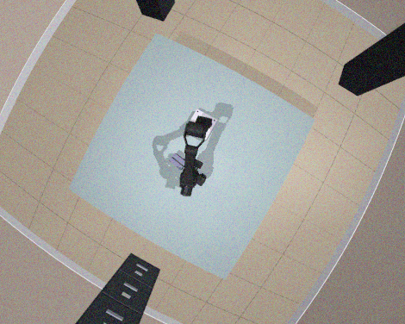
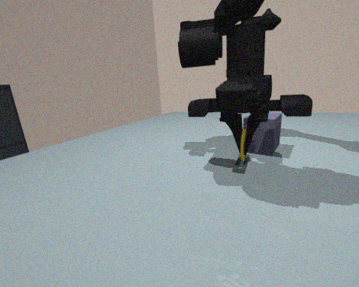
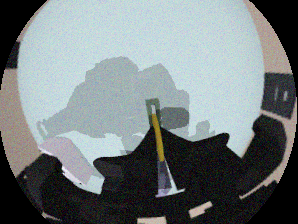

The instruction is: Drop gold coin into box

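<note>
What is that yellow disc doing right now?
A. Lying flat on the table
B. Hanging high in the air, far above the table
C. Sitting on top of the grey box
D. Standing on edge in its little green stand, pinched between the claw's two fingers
D: the exterior view shows the coin upright, its lower edge in the holder, with the gripper shut on it from both sides.
</note>
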Robot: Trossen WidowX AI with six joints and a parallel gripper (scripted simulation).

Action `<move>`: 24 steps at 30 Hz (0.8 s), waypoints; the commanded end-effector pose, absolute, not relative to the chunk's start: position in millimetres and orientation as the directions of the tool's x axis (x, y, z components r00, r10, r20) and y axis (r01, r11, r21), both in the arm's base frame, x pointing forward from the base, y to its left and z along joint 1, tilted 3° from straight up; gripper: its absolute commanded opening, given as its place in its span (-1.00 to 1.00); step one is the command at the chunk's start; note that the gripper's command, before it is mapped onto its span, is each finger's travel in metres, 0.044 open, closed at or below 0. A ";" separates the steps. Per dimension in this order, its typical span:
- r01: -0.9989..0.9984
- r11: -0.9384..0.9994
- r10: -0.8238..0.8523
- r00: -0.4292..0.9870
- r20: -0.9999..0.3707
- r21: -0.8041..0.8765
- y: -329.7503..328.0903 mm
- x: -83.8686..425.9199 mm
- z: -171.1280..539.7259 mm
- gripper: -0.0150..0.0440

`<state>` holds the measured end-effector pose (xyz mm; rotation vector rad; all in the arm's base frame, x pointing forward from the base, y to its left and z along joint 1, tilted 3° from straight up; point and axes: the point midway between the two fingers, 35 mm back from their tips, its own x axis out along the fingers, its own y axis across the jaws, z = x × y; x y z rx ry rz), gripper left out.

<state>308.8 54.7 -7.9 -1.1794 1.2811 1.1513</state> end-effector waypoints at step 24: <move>-0.998 0.067 -0.037 -0.001 -0.999 -0.001 57.8 312.8 61.9 -0.49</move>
